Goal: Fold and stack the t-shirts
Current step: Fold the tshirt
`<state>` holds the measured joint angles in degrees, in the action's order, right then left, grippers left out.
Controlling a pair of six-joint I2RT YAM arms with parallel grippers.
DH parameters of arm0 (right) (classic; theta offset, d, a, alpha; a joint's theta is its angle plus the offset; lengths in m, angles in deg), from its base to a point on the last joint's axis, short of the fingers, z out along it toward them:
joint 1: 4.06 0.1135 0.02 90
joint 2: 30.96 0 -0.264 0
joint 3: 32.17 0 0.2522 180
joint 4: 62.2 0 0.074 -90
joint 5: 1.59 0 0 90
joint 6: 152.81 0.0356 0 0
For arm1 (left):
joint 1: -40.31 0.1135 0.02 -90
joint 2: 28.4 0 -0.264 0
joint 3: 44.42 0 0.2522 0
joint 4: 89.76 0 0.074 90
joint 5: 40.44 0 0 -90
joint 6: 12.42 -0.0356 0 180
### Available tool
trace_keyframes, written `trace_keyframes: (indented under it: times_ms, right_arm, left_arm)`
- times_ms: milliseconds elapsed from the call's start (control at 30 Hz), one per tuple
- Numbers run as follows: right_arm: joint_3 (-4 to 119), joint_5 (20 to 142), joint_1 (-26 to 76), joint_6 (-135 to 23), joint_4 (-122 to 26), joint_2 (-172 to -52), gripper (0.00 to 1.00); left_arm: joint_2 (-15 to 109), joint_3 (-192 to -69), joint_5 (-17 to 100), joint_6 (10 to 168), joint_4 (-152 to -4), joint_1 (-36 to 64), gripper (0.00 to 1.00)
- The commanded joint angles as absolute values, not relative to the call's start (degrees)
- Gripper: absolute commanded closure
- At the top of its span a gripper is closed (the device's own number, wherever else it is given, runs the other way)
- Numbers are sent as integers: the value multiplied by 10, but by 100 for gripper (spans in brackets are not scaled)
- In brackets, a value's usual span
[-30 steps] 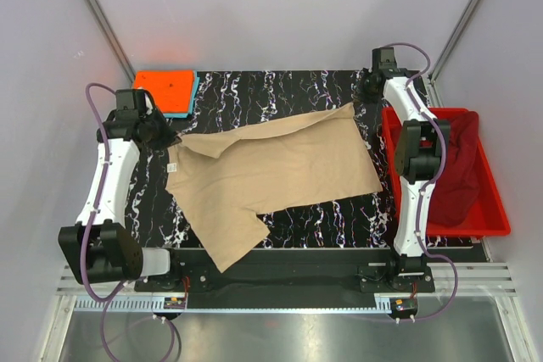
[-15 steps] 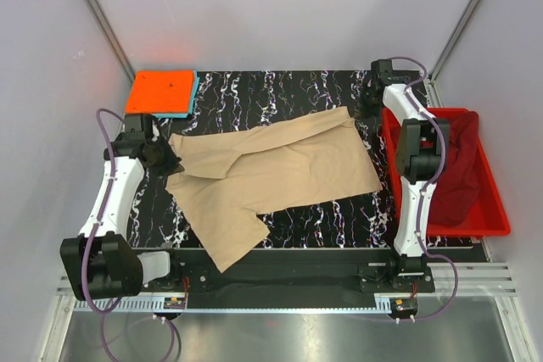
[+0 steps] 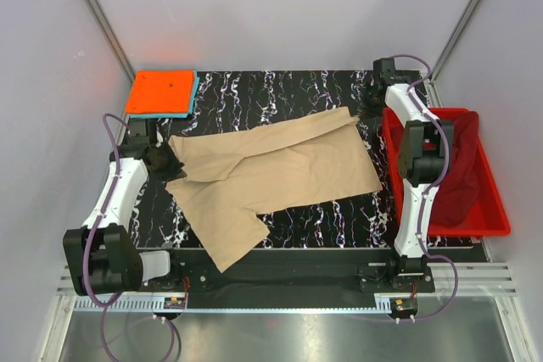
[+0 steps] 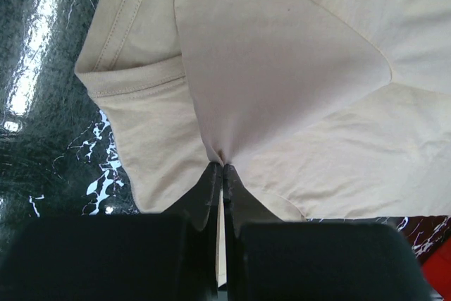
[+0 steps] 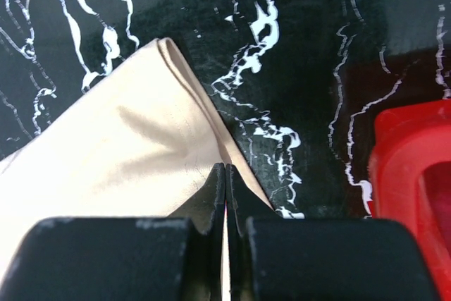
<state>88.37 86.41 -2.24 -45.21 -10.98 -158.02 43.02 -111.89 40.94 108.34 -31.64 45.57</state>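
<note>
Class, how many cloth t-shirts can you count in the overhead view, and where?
4: a large tan tee spread mid-table; a folded orange tee atop a folded light blue tee, far left corner; a crumpled maroon tee in the red plastic bin, which may hide more.

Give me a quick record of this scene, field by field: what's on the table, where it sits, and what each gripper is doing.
Surface: black marbled table
Shirt in work: tan t-shirt, spread mid-table, a flap folded over near the collar
Left gripper: shut, pinching the tan t-shirt by its collar end
Right gripper: shut on the tan t-shirt's far right corner
Stack: folded orange t-shirt on a light blue t-shirt, far left corner
Red bin: at the right edge, holding a maroon t-shirt
</note>
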Motion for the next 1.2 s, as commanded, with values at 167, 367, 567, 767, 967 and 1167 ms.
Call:
trace_keyframes:
  times_ms: [167, 367, 567, 767, 967, 1167]
  right_arm:
    - [867, 904, -27, -465, -106, -1537, 100]
    - [847, 915, -28, -466, -94, -1539, 100]
    - [822, 921, -27, -466, -108, -1537, 100]
    - [829, 915, -26, -471, -99, -1541, 95]
    - [947, 895, -25, -476, -95, -1585, 57]
    - [1064, 809, -26, -474, -124, -1674, 49]
  left_arm:
    - [436, -1090, 397, 1070, -354, 457, 100]
    - [444, -1092, 399, 1063, -353, 457, 100]
    - [453, -1091, 397, 1061, -357, 457, 100]
    - [432, -1085, 402, 1061, -350, 457, 79]
    - [411, -1139, 455, 1058, -356, 457, 35]
    - [527, -1212, 447, 982, -454, 462, 34]
